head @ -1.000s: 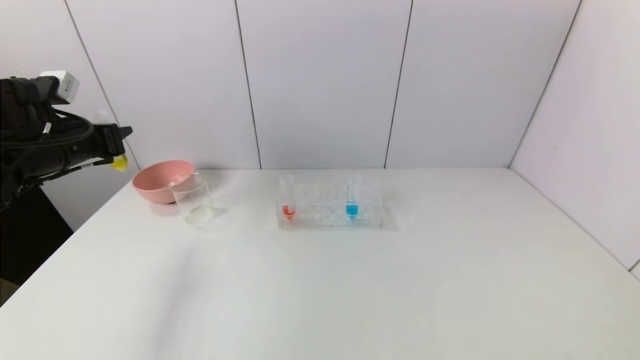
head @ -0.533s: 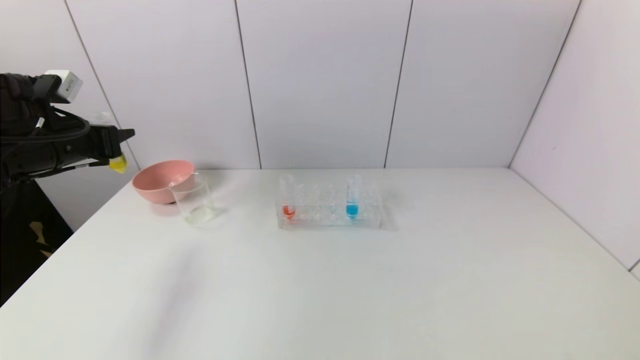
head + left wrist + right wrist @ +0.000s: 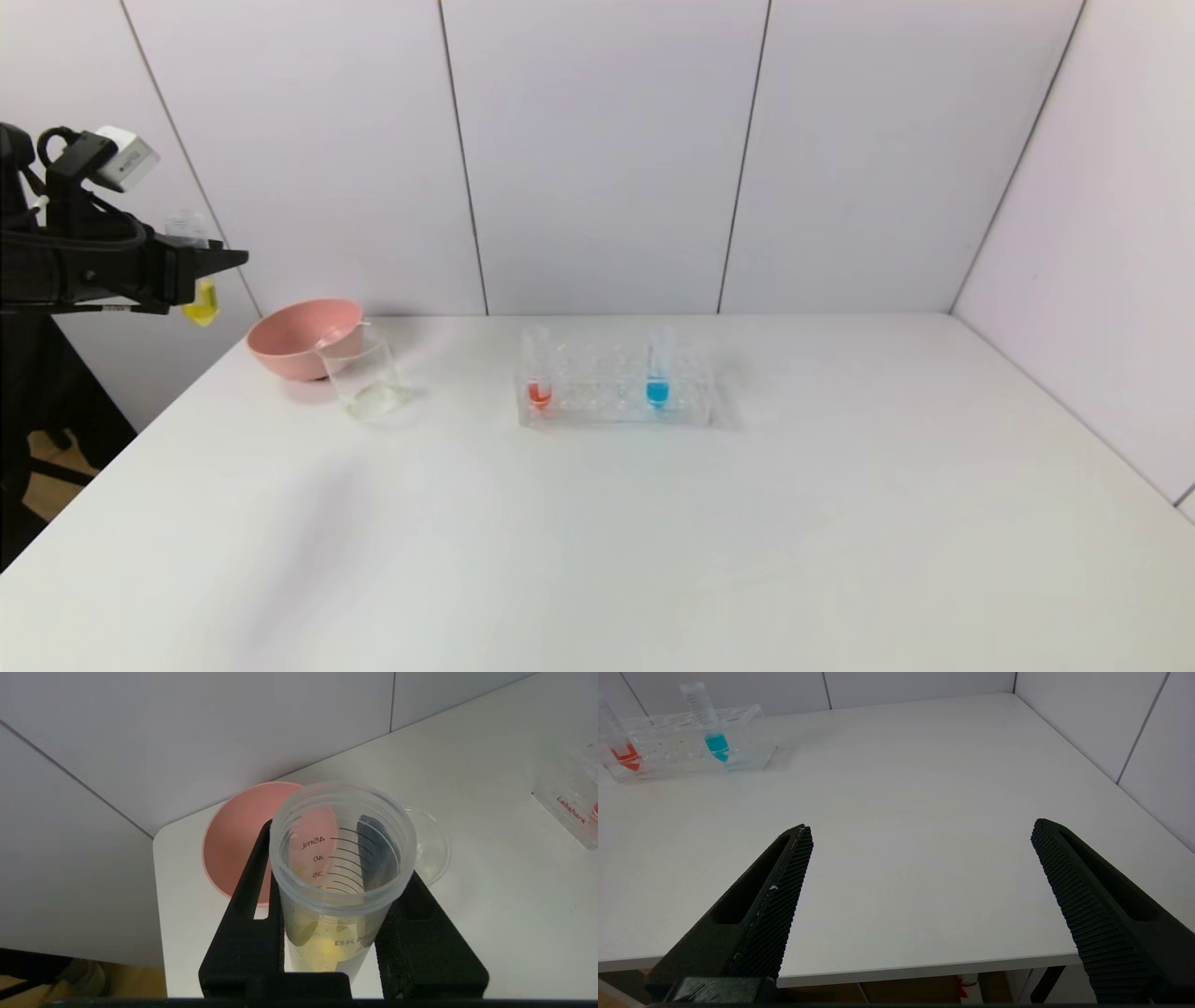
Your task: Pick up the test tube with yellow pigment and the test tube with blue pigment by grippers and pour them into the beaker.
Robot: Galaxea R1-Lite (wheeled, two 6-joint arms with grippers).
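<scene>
My left gripper (image 3: 207, 266) is shut on the test tube with yellow pigment (image 3: 199, 301) and holds it nearly upright in the air, beyond the table's left edge, left of and above the beaker (image 3: 362, 375). In the left wrist view the tube (image 3: 341, 868) sits between the black fingers (image 3: 243, 914), with yellow liquid at its bottom and the beaker (image 3: 432, 847) beyond it. The test tube with blue pigment (image 3: 658, 371) stands in the clear rack (image 3: 611, 403); it also shows in the right wrist view (image 3: 712, 728). My right gripper (image 3: 922, 830) is open and empty over the table's front edge.
A pink bowl (image 3: 294, 338) stands just behind and left of the beaker, near the back left corner; it also shows in the left wrist view (image 3: 233, 849). A red-liquid tube (image 3: 538, 373) stands at the rack's left end. White walls close the back and right.
My left gripper has shifted a little to the left and levelled out. The yellow tube in it has gone from tilted to nearly upright. Nothing on the table has moved.
</scene>
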